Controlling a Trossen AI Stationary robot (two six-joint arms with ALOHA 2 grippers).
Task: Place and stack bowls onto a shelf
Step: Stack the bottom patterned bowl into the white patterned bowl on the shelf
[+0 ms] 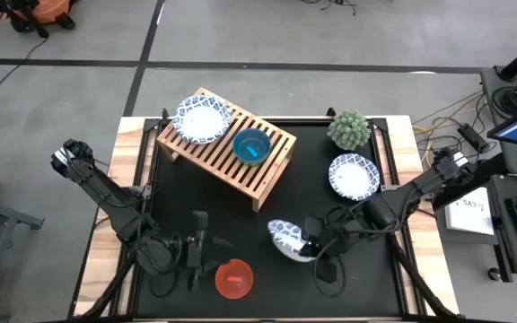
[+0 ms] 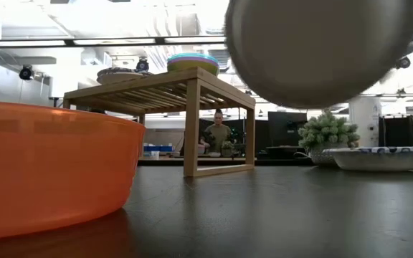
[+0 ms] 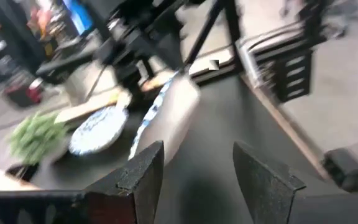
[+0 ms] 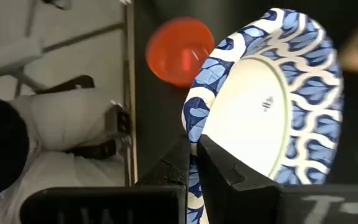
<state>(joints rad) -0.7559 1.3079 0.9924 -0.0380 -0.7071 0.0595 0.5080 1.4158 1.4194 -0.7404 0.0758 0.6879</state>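
Now right end effector point(image 1: 311, 248) gripping bowl point(image 1: 287, 240)

arms point(image 1: 106, 193): dark, jointed — cabled | right tool point(image 4: 191, 168): black angular fingers point(image 4: 229, 177) — white lettering

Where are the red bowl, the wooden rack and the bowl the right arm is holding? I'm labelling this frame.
red bowl point(image 1: 234, 278): high view, on its inner floor.
wooden rack point(image 1: 272, 169): high view, on bare slats near its right end.
held blue-patterned bowl point(image 4: 272, 118): right wrist view, on its white inside.
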